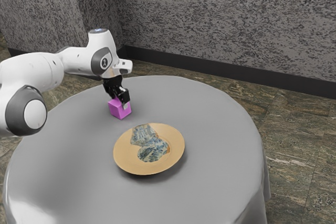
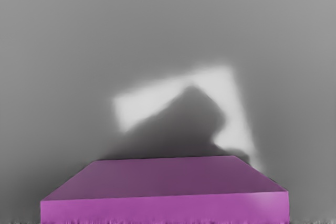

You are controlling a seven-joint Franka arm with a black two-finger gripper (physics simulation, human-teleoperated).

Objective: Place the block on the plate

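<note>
At the block's top, on the far side of the table, my gripper (image 1: 118,98) points downward; whether it has hold of the block cannot be made out. The magenta block (image 1: 119,109) appears to rest on the table, its upper part partly hidden by the gripper. In the wrist view the block (image 2: 165,179) lies large along the lower edge, just under my hand. The round tan plate (image 1: 123,153), with a blue-grey marbled pattern in its middle, stands apart from the block, toward the exterior view's lower right.
A round table with a grey cloth (image 1: 220,145) carries the block and plate. A mottled grey wall (image 1: 220,19) rises behind it. In the wrist view a dark shadow (image 2: 184,124) and a bright patch fall on the cloth beyond the block.
</note>
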